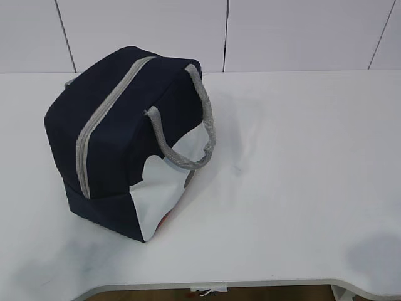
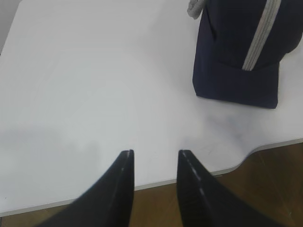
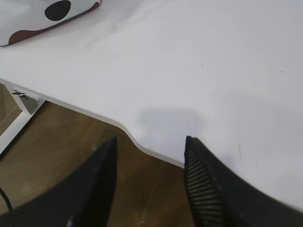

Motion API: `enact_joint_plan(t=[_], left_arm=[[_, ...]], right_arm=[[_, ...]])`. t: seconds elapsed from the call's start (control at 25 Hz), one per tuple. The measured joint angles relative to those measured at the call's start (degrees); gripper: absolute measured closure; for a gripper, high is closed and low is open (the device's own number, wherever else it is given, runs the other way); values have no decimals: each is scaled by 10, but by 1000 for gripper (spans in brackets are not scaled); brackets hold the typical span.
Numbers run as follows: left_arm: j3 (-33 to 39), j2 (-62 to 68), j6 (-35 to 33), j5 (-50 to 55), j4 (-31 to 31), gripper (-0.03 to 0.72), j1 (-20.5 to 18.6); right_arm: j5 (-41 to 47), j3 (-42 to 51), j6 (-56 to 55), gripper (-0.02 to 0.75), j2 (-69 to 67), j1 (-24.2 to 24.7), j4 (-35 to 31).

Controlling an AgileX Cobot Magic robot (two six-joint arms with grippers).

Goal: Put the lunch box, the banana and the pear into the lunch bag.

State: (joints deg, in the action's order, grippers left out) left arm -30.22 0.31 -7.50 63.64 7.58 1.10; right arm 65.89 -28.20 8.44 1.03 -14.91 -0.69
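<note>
The lunch bag (image 1: 128,138) stands on the left half of the white tabletop (image 1: 301,175), closer to the near edge than the far one: a boxy navy-blue fabric bag with a grey zipper (image 1: 109,113) running over its top and down the end that faces the camera, the zipper drawn closed along all of its visible length. Two grey webbing handles belong to it; one handle (image 1: 188,125) droops in a loop over the white side panel (image 1: 166,188), which meets the navy cloth along a wavy border and shows a trace of red-orange print at its bottom corner. With the bag zipped, I cannot tell what it contains. My left fingers (image 2: 155,161) hang over the near edge of the tabletop, the two dark tips spread a moderate gap apart with nothing between them; from there the bag's navy end and grey zipper stripe sit toward the far right of the tabletop, well apart from my tips. My right fingers (image 3: 150,146) are parted wider and also pinch nothing, poised above the curved near edge of the tabletop where it gives way to the brown wooden floor (image 3: 61,142). In that right wrist view only a corner of the bag's white panel with a black dot and a red band shows, at the upper left.
</note>
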Motion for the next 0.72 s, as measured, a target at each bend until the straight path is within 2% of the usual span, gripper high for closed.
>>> enact_joint_plan(t=[0.24,0.52,0.72], left_arm=[[0,0,0,0,0,454,0],[0,0,0,0,0,454,0],[0,0,0,0,0,454,0]], right_arm=[[-1,0,0,356,0,10,0],[-1,0,0,356,0,62,0],[-1,0,0,356,0,124,0]])
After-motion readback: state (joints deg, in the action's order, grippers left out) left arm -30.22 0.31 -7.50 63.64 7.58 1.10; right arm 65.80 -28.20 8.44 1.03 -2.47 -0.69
